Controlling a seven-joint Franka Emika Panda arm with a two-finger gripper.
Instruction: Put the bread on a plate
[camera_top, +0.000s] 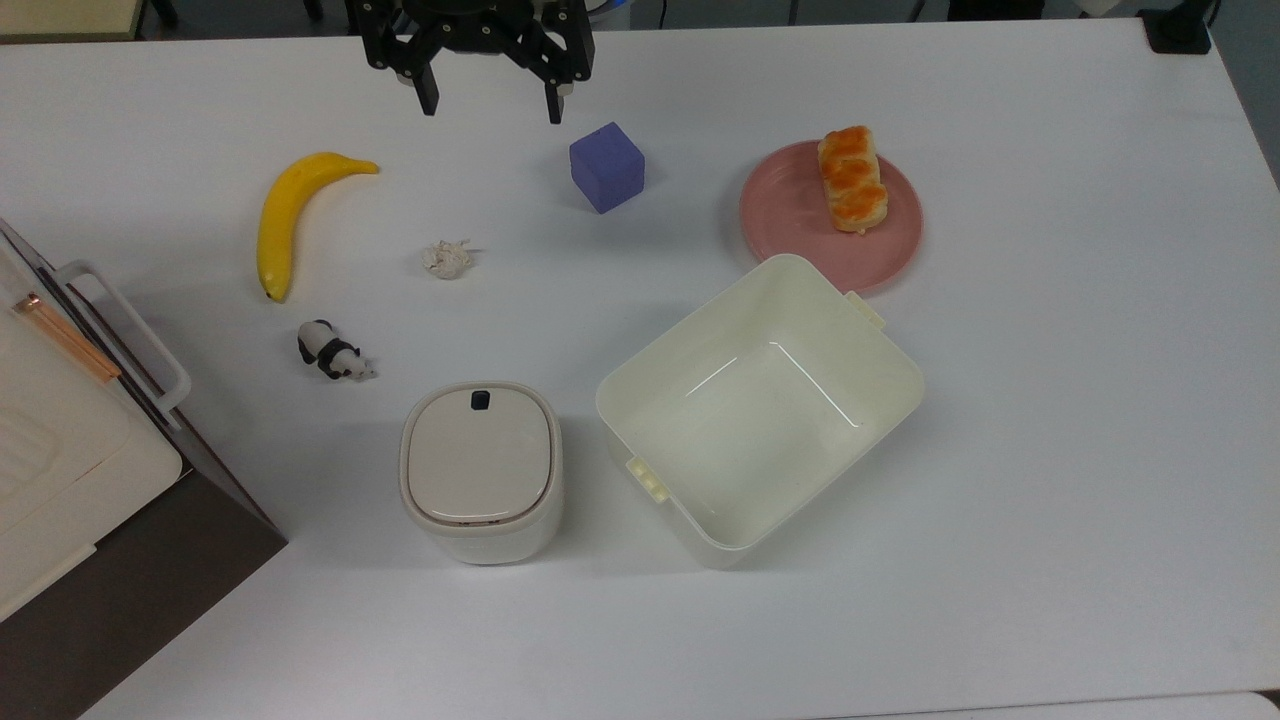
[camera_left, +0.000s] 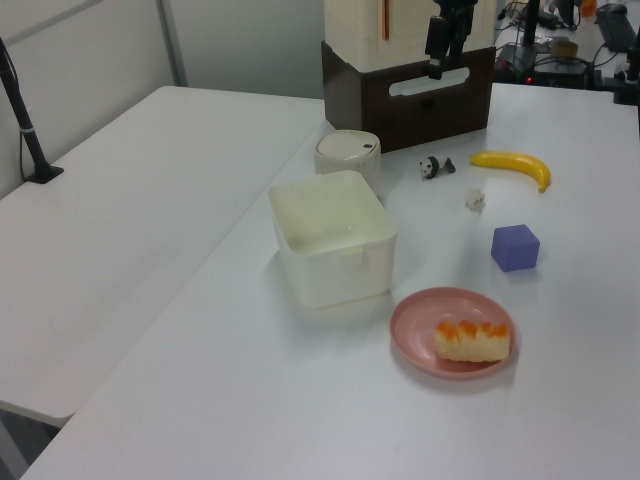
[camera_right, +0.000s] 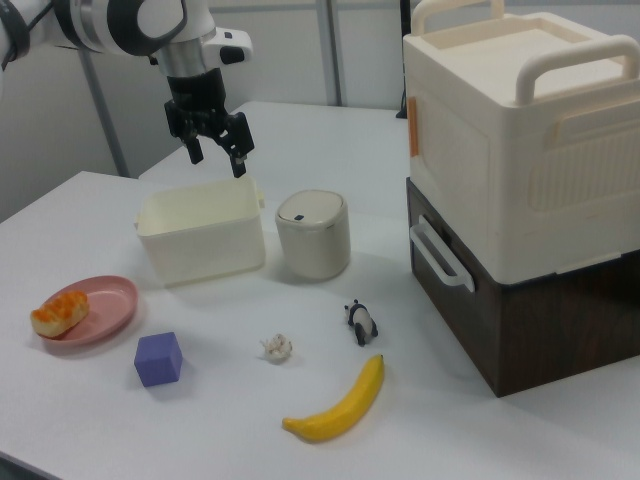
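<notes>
The bread (camera_top: 852, 179) lies on the pink plate (camera_top: 790, 215), toward the rim facing the tabletop's far edge in the top view; the left view shows its pale cream side (camera_left: 472, 341), the top view its glossy orange top. The gripper (camera_top: 492, 106) hangs above the far edge of the tabletop (camera_top: 1050, 450), fingers spread apart and holding nothing. The right view shows it raised well clear of the surface (camera_right: 216, 152). A purple cube (camera_top: 606, 167) sits between gripper and plate.
</notes>
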